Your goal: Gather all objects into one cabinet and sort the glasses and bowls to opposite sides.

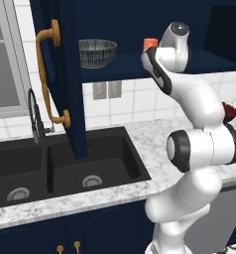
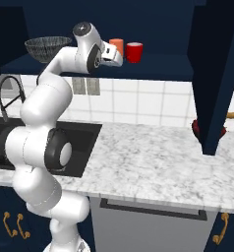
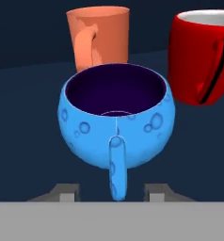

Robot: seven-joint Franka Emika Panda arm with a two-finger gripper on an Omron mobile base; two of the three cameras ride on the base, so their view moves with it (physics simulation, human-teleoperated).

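Note:
The small bright-blue mug [image 3: 115, 123], dark purple inside, stands on the cabinet shelf [image 2: 158, 68] directly ahead of my gripper [image 3: 113, 194]. Its handle points at me and lies between my two fingertips [image 3: 69, 192], which stand apart and do not touch it. Behind it are the salmon-orange cup [image 3: 99, 40] and, to the right, the red cup [image 3: 201, 56]. From the right base view my hand [image 2: 120, 60] reaches onto the shelf just in front of both cups [image 2: 133, 51]. The grey wire-mesh bowl [image 1: 97, 52] sits at the shelf's left end.
The cabinet's left door [image 1: 60, 74] hangs open over the black double sink [image 1: 65, 163] and faucet [image 1: 34, 116]. The right door [image 2: 215, 74] stands open over the marble counter [image 2: 153, 162]. A dark bowl of red fruit [image 2: 197, 129] sits behind it.

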